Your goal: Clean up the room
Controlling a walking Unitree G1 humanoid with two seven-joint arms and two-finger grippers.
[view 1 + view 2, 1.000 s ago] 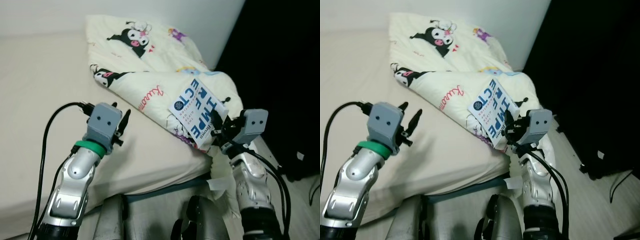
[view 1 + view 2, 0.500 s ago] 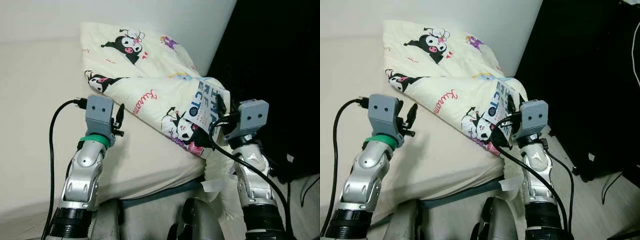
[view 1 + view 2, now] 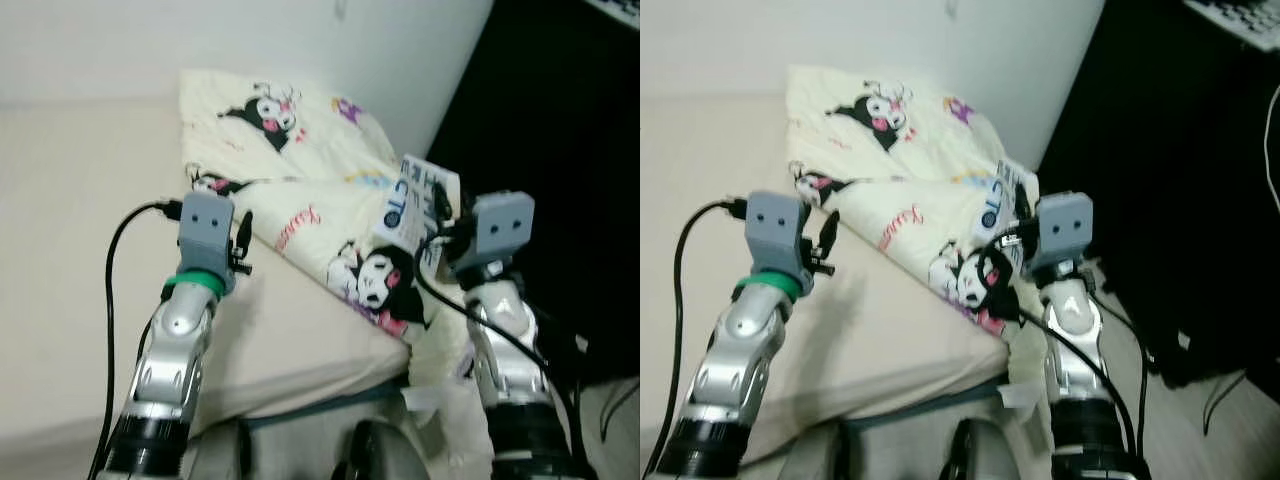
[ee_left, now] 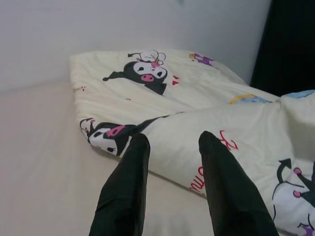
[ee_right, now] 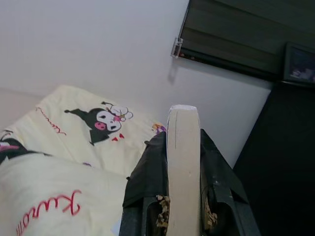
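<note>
Right gripper [image 3: 440,215]: raised beside the right edge of the bed, jaws clenched on a white paperback book with blue lettering [image 3: 415,195]; in the right wrist view the book's cream page edge [image 5: 183,167] stands upright between the two black fingers [image 5: 147,179], both pressed against it.

Book position: held in the air, tilted, just above the folded edge of the quilt, near the bed's right-hand corner; whether it touches the quilt cannot be told.

Left gripper [image 3: 240,240]: held up over the bed, on the near side of the quilt; jaws released, the two black fingers [image 4: 125,189] parted with bare fabric visible between them, grasping nothing.

Quilt: cream cotton quilt printed with black-and-white cartoon figures and red script [image 3: 300,175], lying bunched and folded over itself across the far right part of the bed, one fold hanging over the right edge.

Bed: plain beige mattress sheet [image 3: 70,230], set against a white wall [image 3: 200,35].

Surroundings: dark black furniture [image 3: 1185,180] stands to the right of the bed; a pale floor [image 3: 1230,420] is beneath it.

Image quality: both head views are slightly blurred.
</note>
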